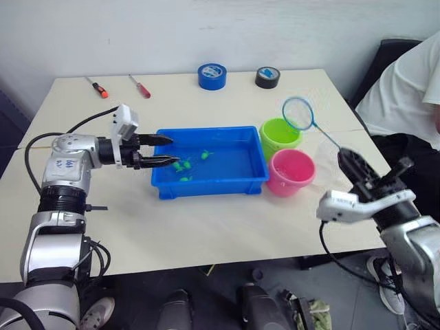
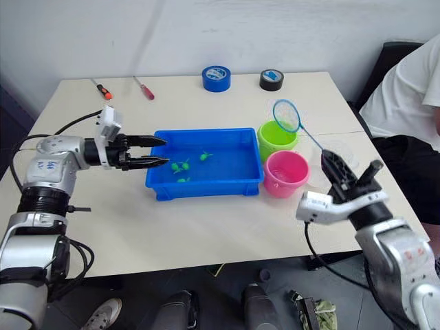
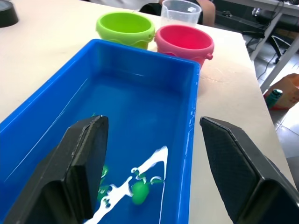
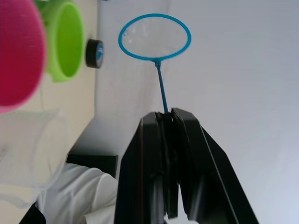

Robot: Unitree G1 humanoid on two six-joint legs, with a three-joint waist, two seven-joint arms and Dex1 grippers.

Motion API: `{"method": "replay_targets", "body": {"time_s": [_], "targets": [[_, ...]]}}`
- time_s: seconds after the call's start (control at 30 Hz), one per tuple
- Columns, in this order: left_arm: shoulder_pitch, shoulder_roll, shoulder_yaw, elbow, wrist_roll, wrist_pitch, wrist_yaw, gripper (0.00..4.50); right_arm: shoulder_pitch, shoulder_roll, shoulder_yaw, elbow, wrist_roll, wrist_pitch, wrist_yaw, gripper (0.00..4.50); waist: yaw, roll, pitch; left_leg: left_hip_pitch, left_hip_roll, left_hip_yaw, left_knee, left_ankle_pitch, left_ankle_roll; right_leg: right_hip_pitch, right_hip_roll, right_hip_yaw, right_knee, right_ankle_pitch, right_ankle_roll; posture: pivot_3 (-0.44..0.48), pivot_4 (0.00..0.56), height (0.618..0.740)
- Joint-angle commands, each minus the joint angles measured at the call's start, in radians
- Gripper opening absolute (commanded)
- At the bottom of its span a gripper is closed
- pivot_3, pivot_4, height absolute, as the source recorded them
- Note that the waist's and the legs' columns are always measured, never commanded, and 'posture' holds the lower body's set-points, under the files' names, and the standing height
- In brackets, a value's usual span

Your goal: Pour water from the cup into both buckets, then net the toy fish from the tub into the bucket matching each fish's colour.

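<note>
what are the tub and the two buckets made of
Tub: looks like glossy moulded plastic, bright blue, with highlights along its rim. Green bucket and pink bucket: likely the same kind of plastic, smooth, evenly coloured, with thin rolled rims.

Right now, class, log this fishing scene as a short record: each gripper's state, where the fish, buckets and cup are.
left gripper: open, over the tub's near end
right gripper: shut on the net, hoop held above the green bucket
tub: blue, holds water
fish: green ones in tub
pink bucket: beside green bucket
cup: clear, right of buckets
</note>
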Motion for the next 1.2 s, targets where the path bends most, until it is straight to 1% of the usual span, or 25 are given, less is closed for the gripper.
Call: {"method": "replay_targets", "body": {"time_s": [0.03, 0.07, 0.17, 0.2, 0.27, 0.33, 0.47, 0.63, 0.73, 0.9, 1.03, 1.2], "targets": [[0.022, 0.039, 0.056, -0.042, -0.023, 0.017, 0.035, 3.46, -0.171, 0.071, 0.082, -0.001, 0.201, 0.232, 0.204, 0.00, -0.001, 0.000, 0.000, 0.000, 0.000, 0.000, 0.000, 0.000, 0.000, 0.000, 0.000, 0.000, 0.000, 0.000, 0.000, 0.000, 0.150, 0.734], [0.028, 0.041, 0.058, -0.050, -0.024, 0.022, 0.039, 3.46, -0.190, 0.077, 0.090, -0.004, 0.214, 0.267, 0.228, 0.00, 0.001, 0.000, 0.000, 0.001, 0.000, -0.001, 0.000, 0.000, 0.000, 0.000, 0.000, -0.001, 0.001, 0.000, 0.000, 0.000, 0.150, 0.734], [0.091, 0.065, 0.086, -0.123, -0.041, 0.054, 0.052, 3.46, -0.337, 0.135, 0.146, 0.022, 0.371, 0.564, 0.381, 0.00, 0.007, 0.000, 0.000, -0.001, 0.000, -0.003, -0.001, 0.000, 0.000, 0.000, -0.001, -0.003, 0.000, -0.001, -0.001, 0.000, 0.150, 0.734], [0.117, 0.074, 0.094, -0.154, -0.046, 0.063, 0.054, 3.46, -0.388, 0.152, 0.162, 0.041, 0.416, 0.660, 0.418, 0.00, 0.006, 0.000, 0.000, -0.001, 0.000, -0.002, -0.001, 0.000, 0.000, 0.000, -0.002, -0.003, 0.000, -0.001, -0.001, 0.000, 0.150, 0.734], [0.160, 0.084, 0.111, -0.209, -0.056, 0.085, 0.064, 3.46, -0.464, 0.159, 0.182, 0.077, 0.483, 0.792, 0.458, 0.00, 0.005, 0.000, 0.000, -0.001, -0.001, -0.002, 0.000, 0.000, 0.001, 0.000, -0.004, -0.003, 0.001, -0.001, -0.001, 0.000, 0.150, 0.734], [0.192, 0.090, 0.125, -0.253, -0.068, 0.105, 0.077, 3.46, -0.516, 0.151, 0.198, 0.097, 0.537, 0.901, 0.479, 0.00, 0.007, 0.000, 0.000, -0.002, -0.001, -0.003, 0.000, 0.000, 0.001, 0.000, -0.004, -0.004, 0.001, -0.001, -0.001, 0.000, 0.150, 0.734], [0.257, 0.105, 0.150, -0.340, -0.091, 0.140, 0.098, 3.46, -0.658, 0.150, 0.250, 0.174, 0.674, 1.201, 0.509, 0.00, 0.004, 0.000, 0.000, -0.002, 0.000, -0.003, -0.002, 0.000, 0.001, -0.001, -0.004, -0.004, 0.001, -0.001, -0.002, 0.000, 0.150, 0.734], [0.312, 0.119, 0.172, -0.418, -0.114, 0.172, 0.124, 3.46, -0.800, 0.125, 0.295, 0.270, 0.797, 1.406, 0.485, 0.00, 0.001, 0.000, 0.000, -0.004, 0.000, -0.002, -0.003, 0.000, 0.001, -0.005, -0.004, -0.003, 0.001, -0.001, -0.003, 0.000, 0.150, 0.734], [0.339, 0.123, 0.182, -0.448, -0.122, 0.182, 0.139, 3.46, -0.847, 0.092, 0.343, 0.315, 0.861, 1.454, 0.478, 0.00, -0.001, 0.000, 0.000, -0.005, 0.000, -0.002, -0.003, 0.000, 0.001, -0.008, -0.004, -0.002, 0.002, -0.001, -0.003, 0.000, 0.150, 0.734], [0.360, 0.125, 0.189, -0.478, -0.137, 0.193, 0.158, 3.46, -0.898, 0.103, 0.414, 0.424, 0.910, 1.474, 0.411, 0.00, -0.004, 0.000, 0.000, -0.006, 0.000, 0.000, -0.003, 0.000, 0.001, -0.009, -0.004, -0.002, 0.001, -0.002, -0.003, 0.000, 0.150, 0.734], [0.367, 0.128, 0.190, -0.491, -0.146, 0.198, 0.169, 3.46, -0.910, 0.151, 0.474, 0.549, 0.913, 1.434, 0.339, 0.00, -0.006, 0.000, 0.000, -0.006, 0.000, 0.001, -0.003, 0.000, 0.001, -0.009, -0.004, -0.001, 0.001, -0.002, -0.003, 0.000, 0.150, 0.734], [0.373, 0.132, 0.192, -0.510, -0.155, 0.208, 0.179, 3.46, -0.912, 0.214, 0.502, 0.668, 0.909, 1.356, 0.264, 0.00, -0.011, 0.000, 0.000, -0.009, 0.000, 0.000, -0.003, 0.000, 0.001, -0.011, -0.004, -0.002, 0.001, -0.001, -0.003, 0.000, 0.150, 0.734]]}}
